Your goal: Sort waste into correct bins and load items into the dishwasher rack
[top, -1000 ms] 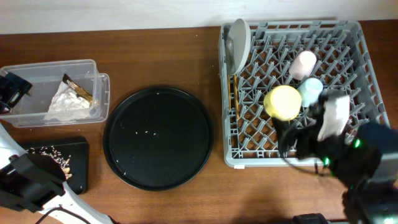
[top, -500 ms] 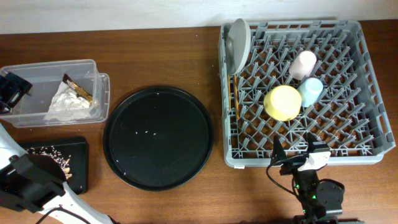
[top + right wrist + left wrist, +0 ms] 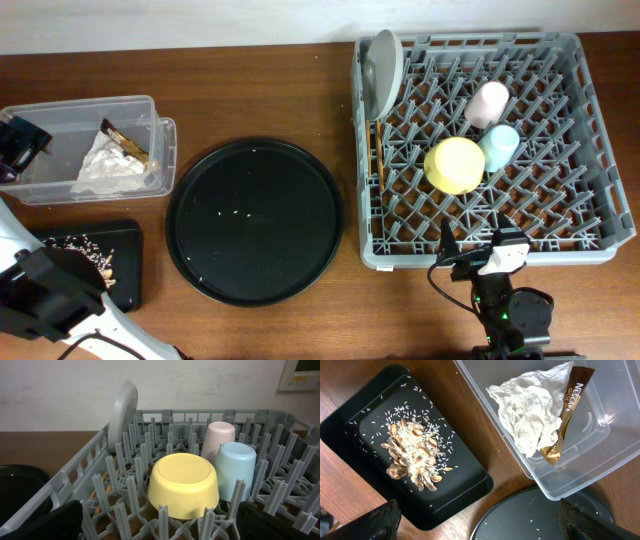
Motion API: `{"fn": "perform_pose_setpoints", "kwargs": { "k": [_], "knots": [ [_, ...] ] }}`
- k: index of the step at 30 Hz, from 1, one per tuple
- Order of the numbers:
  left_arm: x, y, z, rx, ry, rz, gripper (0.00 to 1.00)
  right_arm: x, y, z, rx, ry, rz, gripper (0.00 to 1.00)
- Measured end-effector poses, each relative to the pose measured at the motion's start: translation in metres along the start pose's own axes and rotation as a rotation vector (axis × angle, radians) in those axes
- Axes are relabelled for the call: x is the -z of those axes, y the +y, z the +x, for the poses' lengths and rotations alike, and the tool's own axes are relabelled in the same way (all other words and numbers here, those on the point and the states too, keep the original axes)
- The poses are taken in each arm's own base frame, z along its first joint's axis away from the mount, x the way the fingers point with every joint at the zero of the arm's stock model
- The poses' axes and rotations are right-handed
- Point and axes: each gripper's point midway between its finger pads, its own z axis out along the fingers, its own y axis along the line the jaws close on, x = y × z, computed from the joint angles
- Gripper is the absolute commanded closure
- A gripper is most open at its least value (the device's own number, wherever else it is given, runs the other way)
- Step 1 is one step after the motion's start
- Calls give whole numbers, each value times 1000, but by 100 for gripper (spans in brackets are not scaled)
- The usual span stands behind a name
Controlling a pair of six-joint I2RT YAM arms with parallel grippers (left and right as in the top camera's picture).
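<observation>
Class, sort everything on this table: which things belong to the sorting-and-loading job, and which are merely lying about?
Job: napkin, wrapper, food scraps, clear tub, black bin, yellow bowl, pink cup, blue cup, grey plate, chopsticks, rack.
Lying about: round black tray.

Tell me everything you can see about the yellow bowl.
The yellow bowl is plain, pale yellow and round, smooth and matte, likely plastic. It sits upside down in the rack, flat base up, its sides flaring down to a rim resting among the grey pegs. A blue cup stands close at its right, with a pink cup beyond that. Whether the blue one touches it is unclear. Nothing grips it.
</observation>
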Motion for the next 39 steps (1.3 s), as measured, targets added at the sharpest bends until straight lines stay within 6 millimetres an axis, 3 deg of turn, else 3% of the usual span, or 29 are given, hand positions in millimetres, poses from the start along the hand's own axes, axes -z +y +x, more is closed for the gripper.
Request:
{"fn": "perform_pose_setpoints", "kwargs": {
  "k": [9,10,11,14,17,18,20,21,22,23,24,26,27,28,29,30,32,34,35,37,39],
  "knots": [
    [3,0,0,0,-7,1,1,0,0,0,3,0,0,2],
    [7,2,0,0,-20,-1,1,0,0,0,6,0,0,2],
    [30,1,5,-15,-66,34,1,0,0,0,6,0,0,2],
    [101,-21,43,-165,-191,197,1,0,0,0,9,-1,0,2],
    [119,-39,124,-427,-198,165,1,0,0,-1,10,-3,0,2],
    [121,-37,128,-451,-247,154,0,0,0,0,10,-3,0,2],
    [112,-20,159,-511,-350,149,1,0,-1,-1,10,-4,3,2],
    [112,-16,159,-503,-415,164,1,0,-1,-1,10,-5,4,2],
    [90,4,182,-516,-425,158,1,0,-1,0,10,-3,4,2],
    [83,7,189,-525,-456,174,1,0,-1,0,10,-3,4,2],
    [64,-3,206,-582,-513,242,1,0,-1,0,10,-4,7,2],
    [63,-34,206,-605,-695,406,1,0,-1,0,12,-3,7,2],
    [41,-37,221,-639,-714,451,1,0,-1,0,13,-3,7,2],
    [33,-38,224,-644,-729,470,1,0,-1,0,13,-3,7,2],
    [1,-32,238,-661,-726,487,1,0,-1,0,13,-4,7,2],
    [-13,-27,244,-663,-739,503,1,0,-1,-1,13,-4,7,2],
    [-20,-23,248,-624,-852,598,1,0,-1,0,13,-4,7,2],
    [-11,-36,241,-554,-1029,749,1,0,-1,0,13,-3,7,1],
    [-16,-40,242,-539,-1074,798,1,0,-1,0,14,-4,7,2],
    [-38,-40,248,-551,-1084,817,1,0,-1,0,12,-4,7,2],
    [-34,-39,249,-594,-1123,797,1,0,-1,0,13,-3,7,2]
  ]
}}
